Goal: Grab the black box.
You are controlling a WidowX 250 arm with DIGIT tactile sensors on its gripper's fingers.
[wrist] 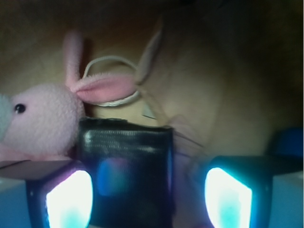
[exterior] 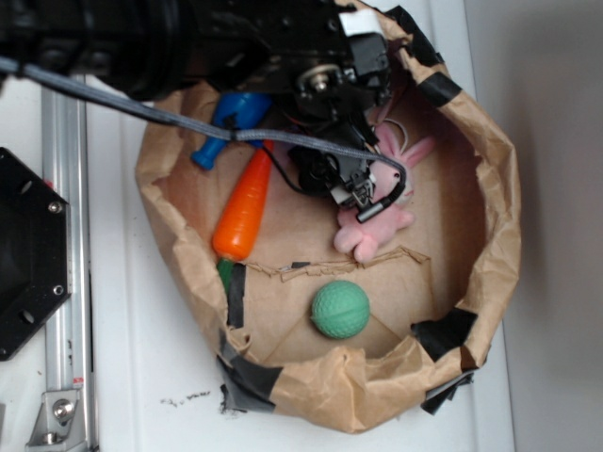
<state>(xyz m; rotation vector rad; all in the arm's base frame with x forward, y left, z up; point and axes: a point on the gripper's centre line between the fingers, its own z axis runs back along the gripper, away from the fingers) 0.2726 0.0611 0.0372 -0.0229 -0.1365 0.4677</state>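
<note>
The black box (wrist: pixel 126 166) sits just beside the pink bunny (wrist: pixel 42 121), between the spread, empty fingers of the tool (wrist: pixel 147 194); it looks light, thin-walled and easily crushed, so pinching one wall gently, or squarely across both sides, seems safest.

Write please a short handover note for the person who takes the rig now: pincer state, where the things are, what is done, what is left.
Pincer: open, nothing held, low inside the paper bag.
Black box: between the pincer fingers, nearer the left one in the wrist view, beside the pink bunny. The exterior view hides it under the arm.
Done: approach.
Left: center, close, lift.
</note>
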